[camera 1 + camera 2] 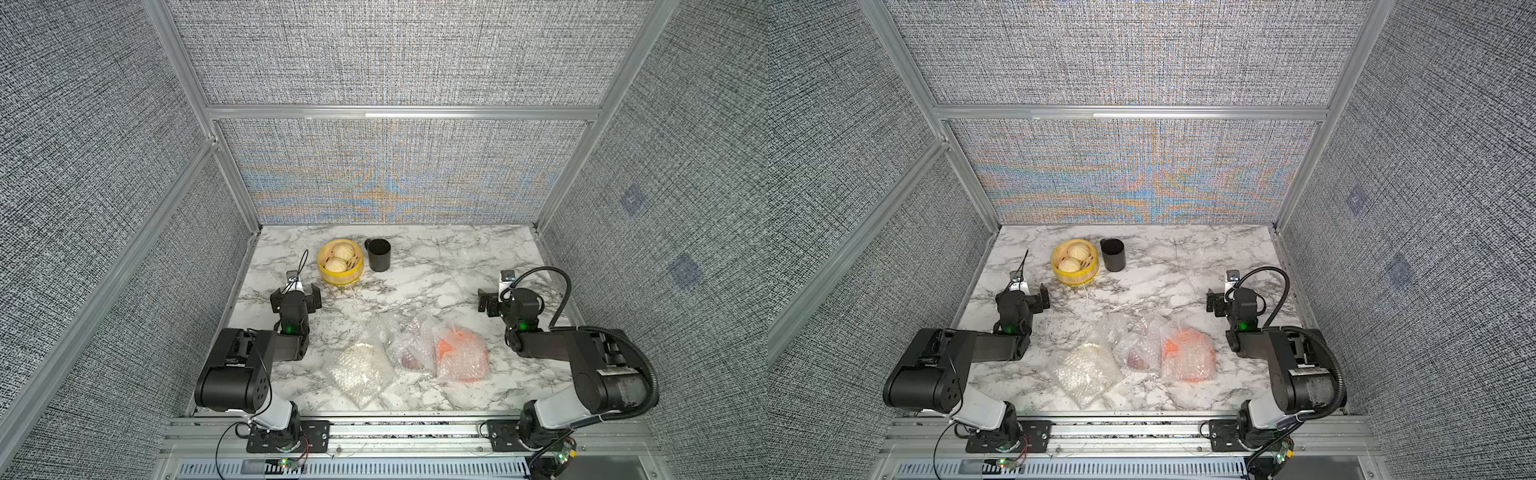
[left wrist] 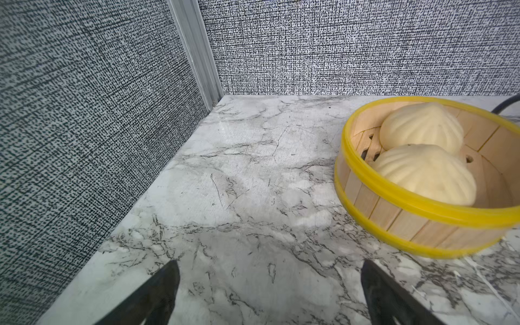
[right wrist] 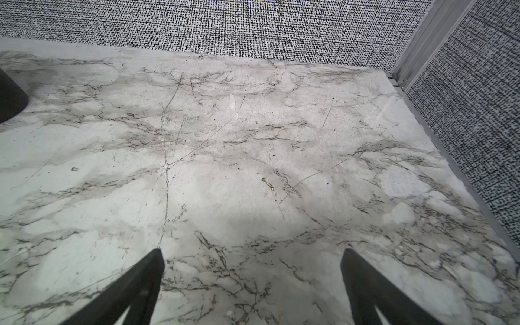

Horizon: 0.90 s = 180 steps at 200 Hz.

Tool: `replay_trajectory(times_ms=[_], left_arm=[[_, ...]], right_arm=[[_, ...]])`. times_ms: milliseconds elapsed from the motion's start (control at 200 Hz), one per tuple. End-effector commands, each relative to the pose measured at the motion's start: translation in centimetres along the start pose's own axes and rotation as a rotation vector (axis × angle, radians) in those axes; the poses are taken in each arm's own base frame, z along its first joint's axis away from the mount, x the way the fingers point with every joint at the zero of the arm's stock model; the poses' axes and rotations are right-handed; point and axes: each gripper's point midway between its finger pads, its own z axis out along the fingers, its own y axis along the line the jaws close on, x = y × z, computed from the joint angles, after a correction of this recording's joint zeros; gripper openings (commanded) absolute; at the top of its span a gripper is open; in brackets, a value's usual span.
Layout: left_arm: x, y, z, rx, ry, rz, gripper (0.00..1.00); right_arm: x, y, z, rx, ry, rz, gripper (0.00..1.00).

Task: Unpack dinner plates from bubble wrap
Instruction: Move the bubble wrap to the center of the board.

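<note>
Because the three plates (image 1: 446,348) lie side by side in loose, crumpled wrap (image 1: 359,374) near the table's (image 1: 436,282) front edge, pinching one sheet could, I judge, drag its neighbour or spill a plate onto the marble. Orange shows brightly through the cloudy bubbles, dark red only faintly, and cream barely. The left gripper (image 2: 270,267) and right gripper (image 3: 251,256) are spread wide and empty, well apart from the bundles.

- Three bubble wrap bundles: whitish bundle (image 1: 359,374), middle bundle (image 1: 405,336), orange-tinted bundle (image 1: 465,370).
- Two plates show through the wrap: orange plate (image 1: 446,347), dark red plate (image 1: 409,360). What the whitish bundle contains cannot be told.
- One steamer basket (image 1: 322,272).
- Two buns (image 1: 343,250).
- One black cup (image 1: 379,259).
- Two end effectors: left end effector (image 2: 270,267), right end effector (image 3: 251,253).
</note>
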Motion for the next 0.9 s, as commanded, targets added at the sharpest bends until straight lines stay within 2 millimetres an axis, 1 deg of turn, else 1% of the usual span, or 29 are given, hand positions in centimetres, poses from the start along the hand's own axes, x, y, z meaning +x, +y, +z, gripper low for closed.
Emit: replay_trajectory(times_ms=[0, 736, 806, 831, 861, 896], left_arm=[[-0.8, -0.1, -0.1, 0.008, -0.031, -0.007, 0.99], [-0.8, -0.1, 0.0, 0.006, -0.031, -0.006, 0.99], [-1.1, -0.3, -0.3, 0.019, -0.048, 0.008, 1.0], [-1.6, -0.3, -0.6, 0.015, -0.063, 0.012, 0.99], [-1.5, -0.6, -0.9, 0.036, -0.051, 0.014, 0.99], [-1.9, -0.8, -1.5, 0.06, -0.064, 0.032, 1.0]], right_arm=[[-0.4, -0.1, 0.0, 0.008, -0.011, 0.006, 0.99], [-0.3, -0.2, 0.0, 0.008, -0.006, 0.009, 0.99], [-0.9, -0.6, -0.3, 0.03, -0.02, 0.016, 0.99], [-1.7, -0.7, -0.6, 0.038, -0.028, 0.012, 0.99], [-2.3, -0.9, -0.9, 0.052, -0.024, 0.016, 0.99], [-3.2, -1.0, -1.3, 0.061, -0.007, 0.012, 0.99]])
